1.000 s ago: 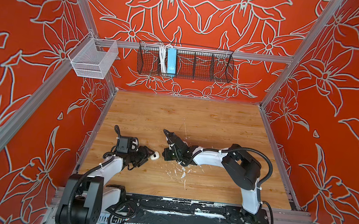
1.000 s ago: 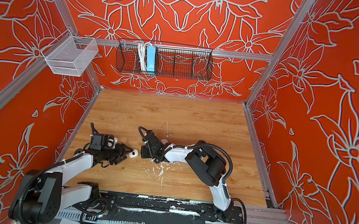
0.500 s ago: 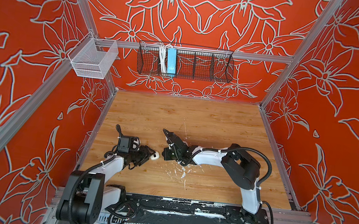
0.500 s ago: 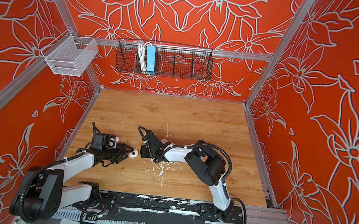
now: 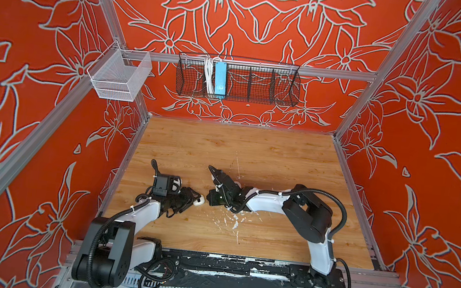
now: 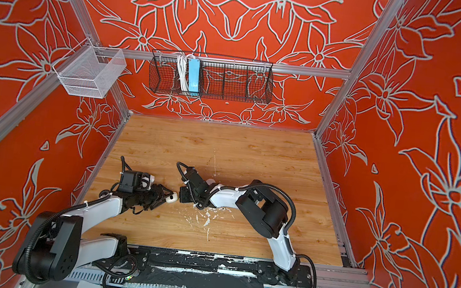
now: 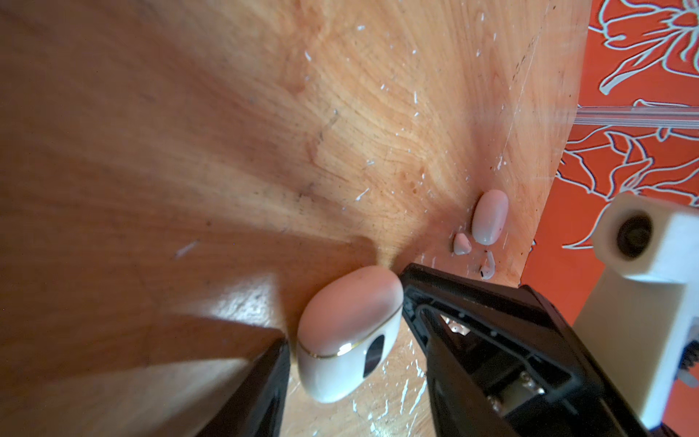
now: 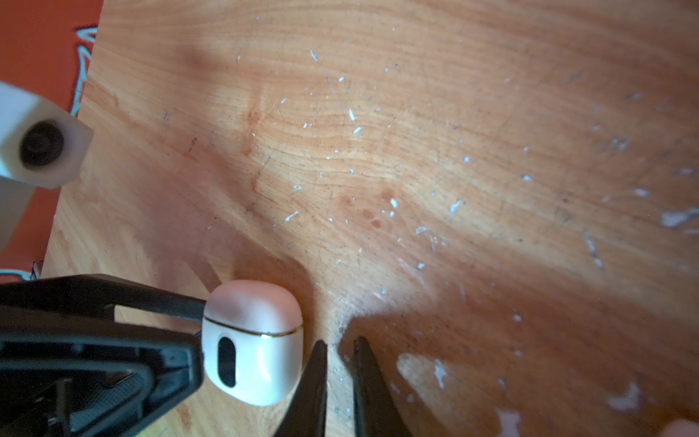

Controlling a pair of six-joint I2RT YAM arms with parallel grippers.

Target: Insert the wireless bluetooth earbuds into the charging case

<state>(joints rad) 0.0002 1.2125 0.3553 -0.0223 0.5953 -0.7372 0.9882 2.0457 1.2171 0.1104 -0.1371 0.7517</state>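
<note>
The charging case, glossy white with a gold seam, stands tilted on the wooden table. It is small at the arm tips in both top views. My left gripper is shut on it, one finger against its lid. My right gripper is shut with nothing between its tips. One fingertip stands right beside the case. Two wireless bluetooth earbuds lie further off on the table, next to a second small oval white case.
White paint flecks mark the table in front of the right arm. A black wire basket holding a blue box hangs on the back wall. A white mesh basket hangs at the left corner. Red patterned walls close in the table.
The left jaws have narrowed a little round the case. Both arms have stayed almost where they were.
</note>
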